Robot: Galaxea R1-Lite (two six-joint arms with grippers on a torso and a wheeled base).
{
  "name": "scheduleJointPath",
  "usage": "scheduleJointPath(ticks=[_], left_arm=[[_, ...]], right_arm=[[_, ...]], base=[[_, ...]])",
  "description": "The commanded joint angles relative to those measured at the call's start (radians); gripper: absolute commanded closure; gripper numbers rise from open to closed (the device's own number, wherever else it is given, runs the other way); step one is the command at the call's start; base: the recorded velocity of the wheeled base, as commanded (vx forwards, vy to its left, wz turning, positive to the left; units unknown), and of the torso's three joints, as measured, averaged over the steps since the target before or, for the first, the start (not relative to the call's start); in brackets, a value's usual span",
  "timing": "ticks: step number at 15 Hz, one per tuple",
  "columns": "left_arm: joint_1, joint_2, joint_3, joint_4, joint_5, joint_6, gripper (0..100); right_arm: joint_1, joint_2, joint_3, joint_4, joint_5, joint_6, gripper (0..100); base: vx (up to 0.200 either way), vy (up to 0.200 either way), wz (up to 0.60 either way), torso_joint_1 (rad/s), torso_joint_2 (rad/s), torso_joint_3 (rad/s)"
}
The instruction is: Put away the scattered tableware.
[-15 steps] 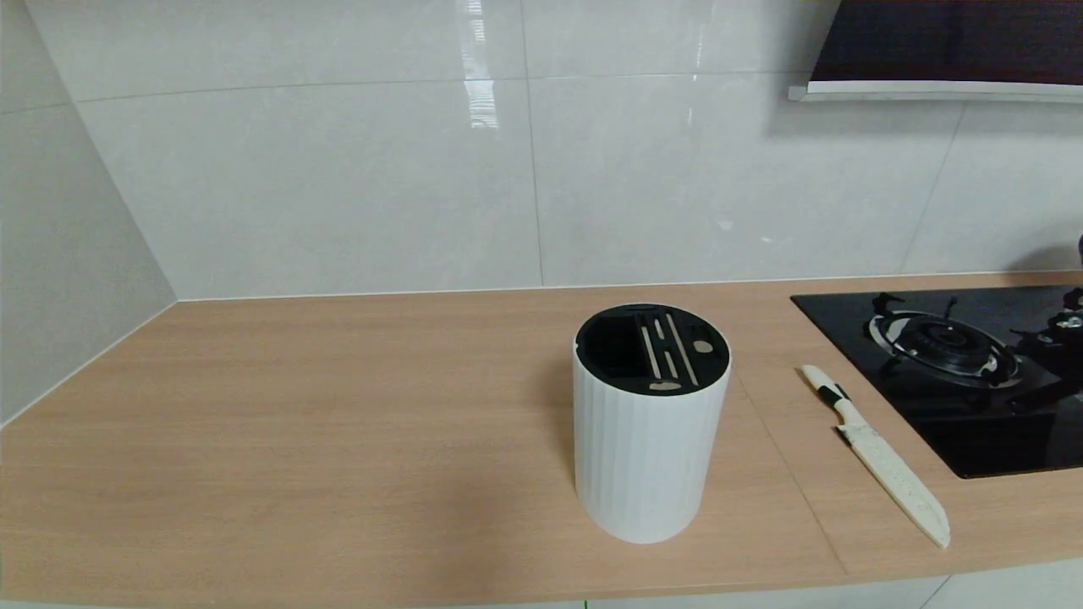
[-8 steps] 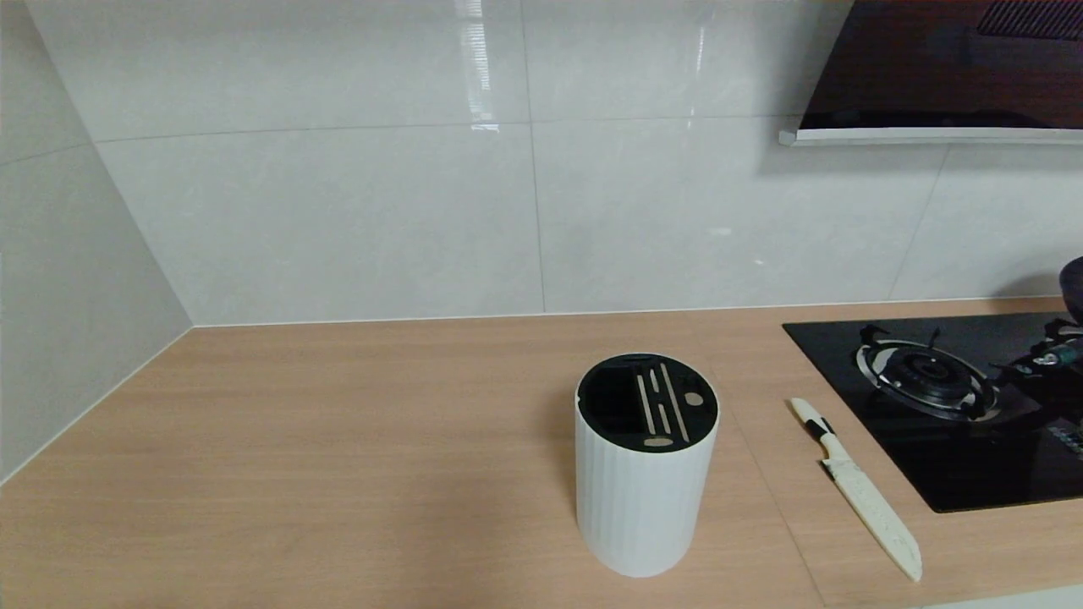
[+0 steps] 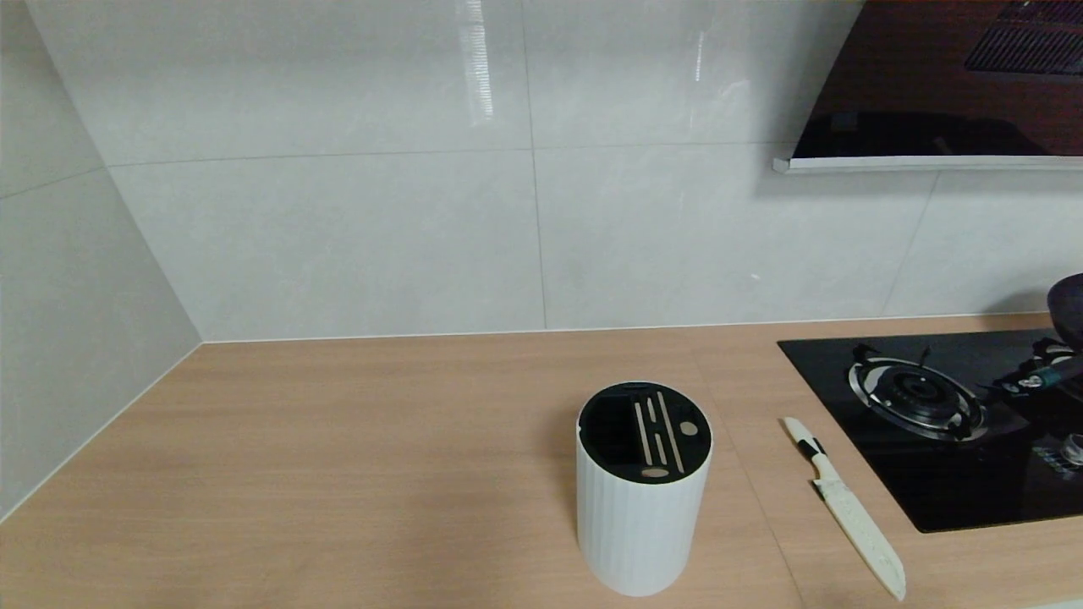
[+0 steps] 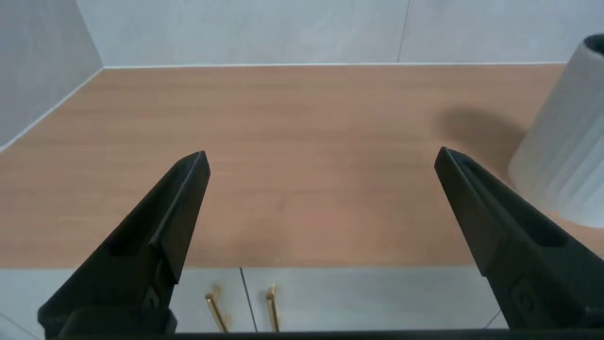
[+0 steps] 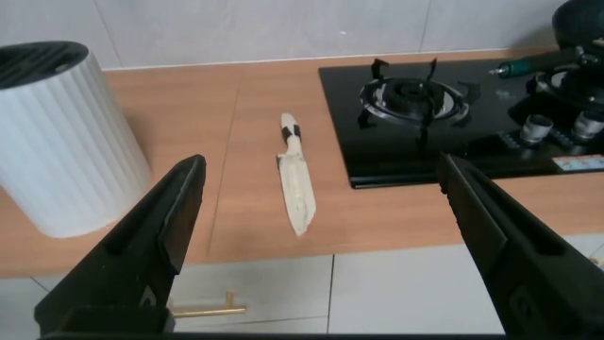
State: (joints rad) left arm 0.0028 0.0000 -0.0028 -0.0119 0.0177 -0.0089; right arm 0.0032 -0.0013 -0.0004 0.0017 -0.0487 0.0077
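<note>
**Knife flat on the tabletop, both hands wide open and holding nothing**

On the head camera you have the knife (image 3: pixel 842 507) lying flat on the wooden tabletop (image 3: pixel 338 465). It sits at about 3 o'clock from the white ribbed knife holder (image 3: pixel 643 507), near it but clear of it. Its handle, white with a black band, points to 11 o'clock. The speckled blade runs to 5 o'clock, with the tip close to the near edge. The black gas stove (image 3: pixel 931 423) is just beside the knife at its 3 o'clock. The holder stands upright, and the slots in its black top are open.

Your right hand (image 5: pixel 321 168) has its two dark fingers spread wide with nothing between them. The knife (image 5: pixel 295 179) lies out at its 12 o'clock, seen in the gap between the fingers and well apart from them. The holder (image 5: pixel 66 142) is at about 10 o'clock from that hand and the stove (image 5: pixel 425 123) at about 1 o'clock.

Your left hand (image 4: pixel 321 165) is also spread wide and carries nothing. Bare tabletop lies ahead of it, with the holder (image 4: pixel 566 142) at about 2 o'clock.
</note>
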Motion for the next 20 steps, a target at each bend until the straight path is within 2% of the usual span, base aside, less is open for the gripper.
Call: scheduleJointPath(ticks=[1,7,8,9,11,13,16,17,20], left_arm=[[0.0,0.0,0.0,0.0,0.001,0.0,0],[0.0,0.0,0.001,0.0,0.001,0.0,0],[0.0,0.0,0.001,0.0,0.001,0.0,0],[0.0,0.0,0.001,0.0,0.001,0.0,0],[0.0,0.0,0.001,0.0,0.001,0.0,0],[0.0,0.0,0.0,0.0,0.001,0.0,0],[0.0,0.0,0.0,0.0,0.001,-0.002,0],[0.0,0.0,0.0,0.0,0.001,-0.002,0],[0.0,0.0,0.0,0.0,0.001,-0.002,0]], right_arm=[[0.0,0.001,0.0,0.0,0.0,0.0,0],[0.0,0.001,-0.001,-0.002,0.003,-0.029,0],[0.001,0.004,-0.021,-0.002,0.006,-0.031,0],[0.003,0.044,-0.127,0.006,0.013,-0.02,0],[0.023,0.25,-0.251,0.017,0.059,-0.015,0],[0.023,0.509,-0.311,0.017,0.102,-0.017,0],[0.027,0.911,-0.389,0.006,0.073,-0.025,0],[0.027,0.975,-0.4,0.0,0.073,-0.028,0],[0.046,1.27,-0.409,-0.147,0.075,-0.051,0]], base=[[0.0,0.0,0.0,0.032,-0.06,-0.022],[0.0,0.0,0.0,0.0,0.0,0.0],[0.0,0.0,0.0,0.0,0.0,0.0],[0.0,0.0,0.0,0.0,0.0,0.0],[0.0,0.0,0.0,0.0,0.0,0.0],[0.0,0.0,0.0,0.0,0.0,0.0],[0.0,0.0,0.0,0.0,0.0,0.0],[0.0,0.0,0.0,0.0,0.0,0.0],[0.0,0.0,0.0,0.0,0.0,0.0]])
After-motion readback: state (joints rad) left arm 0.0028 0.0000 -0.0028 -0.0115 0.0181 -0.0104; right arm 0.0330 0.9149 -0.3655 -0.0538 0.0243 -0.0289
